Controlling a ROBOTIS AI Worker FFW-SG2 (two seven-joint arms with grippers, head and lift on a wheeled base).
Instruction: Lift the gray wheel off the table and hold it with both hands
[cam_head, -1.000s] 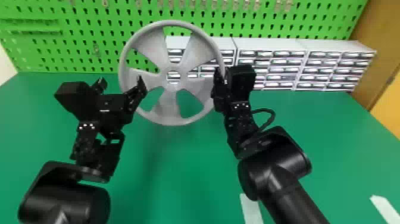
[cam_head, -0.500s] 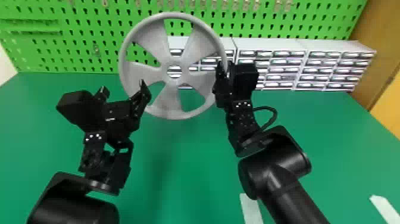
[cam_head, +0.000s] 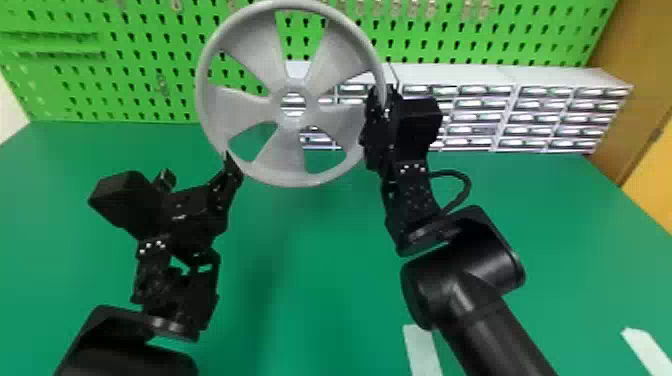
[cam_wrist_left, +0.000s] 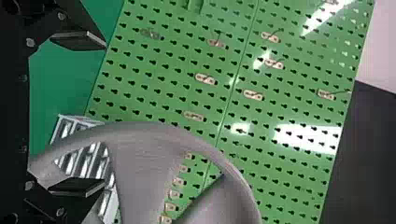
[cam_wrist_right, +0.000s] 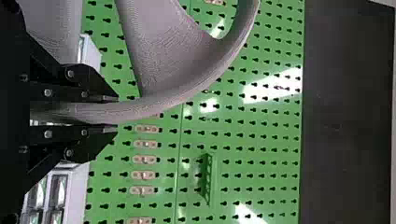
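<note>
The green tabletop (cam_head: 310, 280) lies beneath the right gripper (cam_wrist_right: 112, 114) and the left gripper (cam_wrist_left: 102, 113), with the five-spoke wheel (cam_head: 285, 155) upright between them, clear of it. The right gripper's fingers are closed on either side of the rim (cam_head: 300, 180) — a pinch that likely bears all the weight. The left gripper's fingers are wide apart, clamping nothing, one close by the rim — presumably so it can steady the opposite side.
</note>
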